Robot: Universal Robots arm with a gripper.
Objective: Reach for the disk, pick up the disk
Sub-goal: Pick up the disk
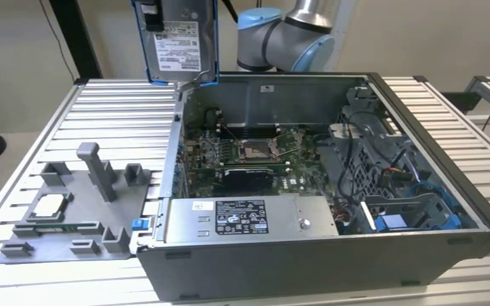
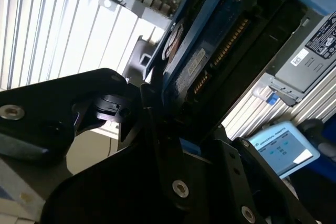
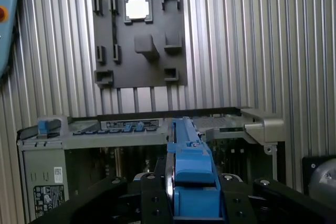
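The disk (image 1: 179, 39) hangs in the air at the upper left of the exterior view, above the back left corner of the open computer case (image 1: 313, 255). Its white label faces the camera and the blue bracket runs around its edges. It touches neither the bench (image 1: 100, 108) nor the case.

In the first wrist view the disk (image 3: 190, 171) is seen edge-on at the lower middle of the frame, and the black pincer (image 3: 189, 203) is closed on it from both sides. In the second wrist view the pincer (image 2: 157, 145) grips the lower end of the disk (image 2: 210, 45), which rises tilted toward the upper right of the frame, with its circuit board side showing.

The robot arm (image 1: 283, 38) stands at the top middle of the exterior view, behind the case. In the case the main board (image 1: 254, 153) lies in the middle and the grey power unit (image 1: 245, 220) sits along the front.

At the lower left of the exterior view, a grey holder plate (image 1: 74, 217) lies on the ribbed bench. A small square chip (image 1: 48, 205) rests in one of its pockets.
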